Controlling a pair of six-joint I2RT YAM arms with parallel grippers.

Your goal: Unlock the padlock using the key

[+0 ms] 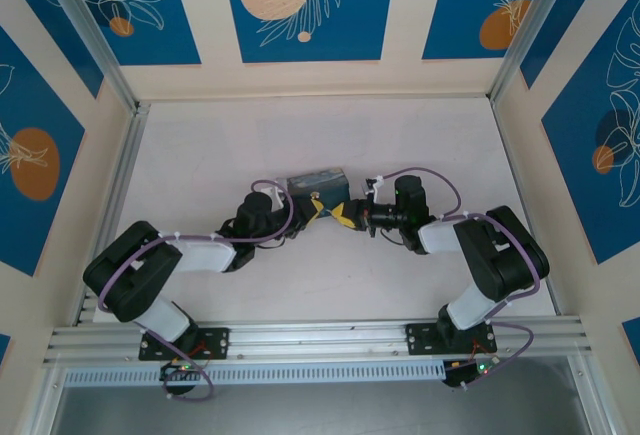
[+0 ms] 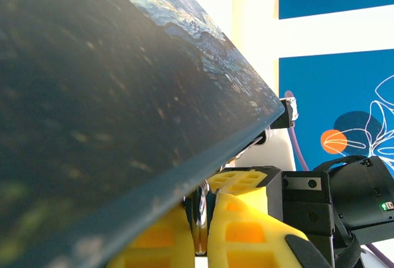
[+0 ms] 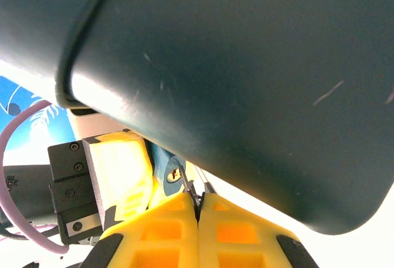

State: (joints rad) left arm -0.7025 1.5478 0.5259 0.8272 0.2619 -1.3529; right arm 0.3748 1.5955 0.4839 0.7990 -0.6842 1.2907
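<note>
Markings: the painted tin (image 2: 184,9) carries a swirling blue-and-pale night-sky print on its top face; lettering on it cannot be made out. Its dark side wall crosses most of my left wrist view and its rounded dark underside most of my right wrist view, cutting off what lies behind.

Right gripper (image 3: 198,209): my fingers are pressed together, yellow pads meeting on a seam, with the key (image 3: 188,186) pinched at the tips. The key is a thin silvery-grey sliver, and its bow is buried between my pads. Its long axis runs from the seam up and to the left in the right wrist view. The tip points toward the padlock (image 3: 174,172), of which I see a small dark round face with a pale keyhole slot. The tip lies at the slot; whether it has entered, I cannot tell.

Left gripper (image 2: 198,231): my fingers are nearly together, clamped on a curved silvery metal edge that I take for the padlock's. The rest of its body is hidden by my own pads and the tin's rim.

From the top external camera both grippers meet tip to tip over the table (image 1: 200,155), at the near side of the tin. At that range key and padlock are too small to tell apart from the yellow fingers.
</note>
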